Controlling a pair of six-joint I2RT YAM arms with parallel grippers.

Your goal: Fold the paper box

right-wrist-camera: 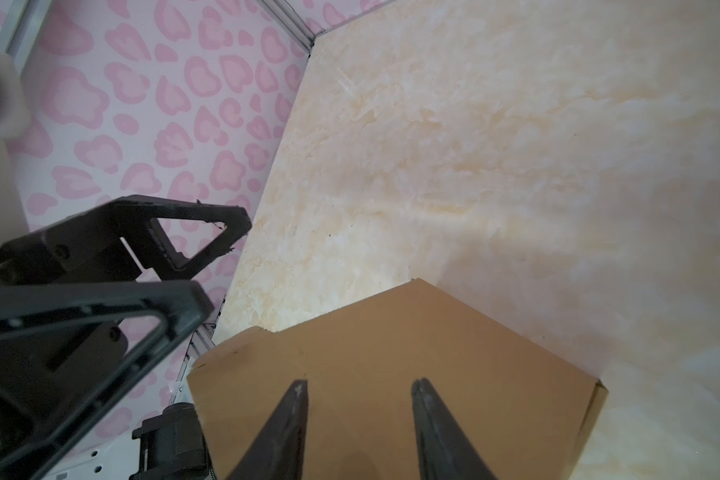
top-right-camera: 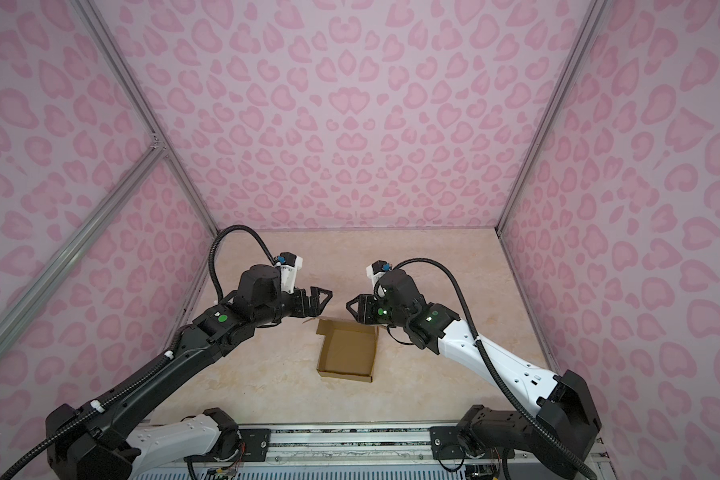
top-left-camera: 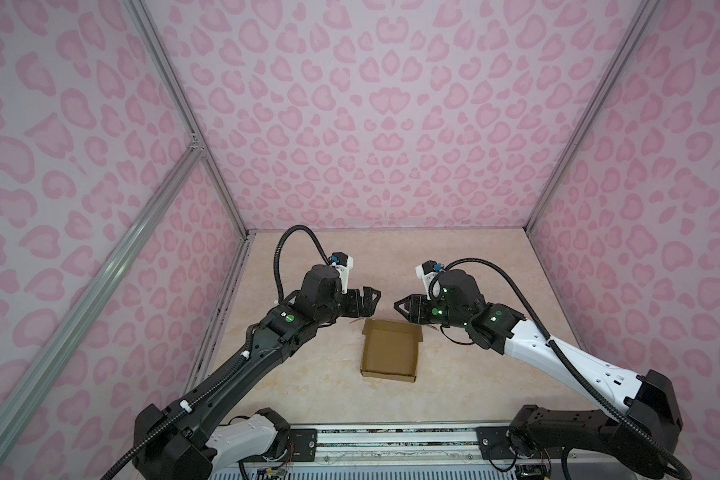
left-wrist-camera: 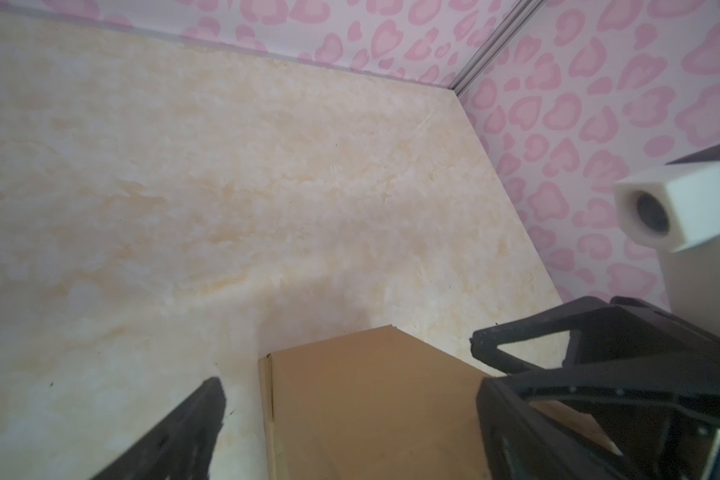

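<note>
At the left, reaching in from the near left corner of the worktop (top-left-camera: 308, 399): black left arm (top-left-camera: 242, 365), angled toward the middle. At its end, left gripper (top-left-camera: 374, 300), hanging above the marbled beige surface by the far left corner of the paper box (top-left-camera: 389, 353). Spread wide, gripping nothing, clear of the cardboard in both top views. In the left wrist view, fingers (left-wrist-camera: 192, 424) far apart, with part of the paper box (left-wrist-camera: 371, 415) and bare worktop showing through the gap.

In the middle, about halfway between the left and right edges and somewhat nearer the near edge than the far one: paper box, brown kraft, shallow and square, open side up, low walls raised, resting flat. At its far right corner, a flap (top-left-camera: 420, 332) splayed outward rather than tucked in.

To the right, right gripper (top-left-camera: 398, 306), pointing at the left one, tips near but apart, above the far right corner of the box. Partly open in the right wrist view, fingers (right-wrist-camera: 285, 428) separated, nothing pinched, only brown cardboard seen below the gap. Contact with the box: cannot tell. Further right, white-and-black right arm (top-left-camera: 558, 353), coming from the near right corner. Around the worktop, pink heart-print walls (top-left-camera: 391, 124).
</note>
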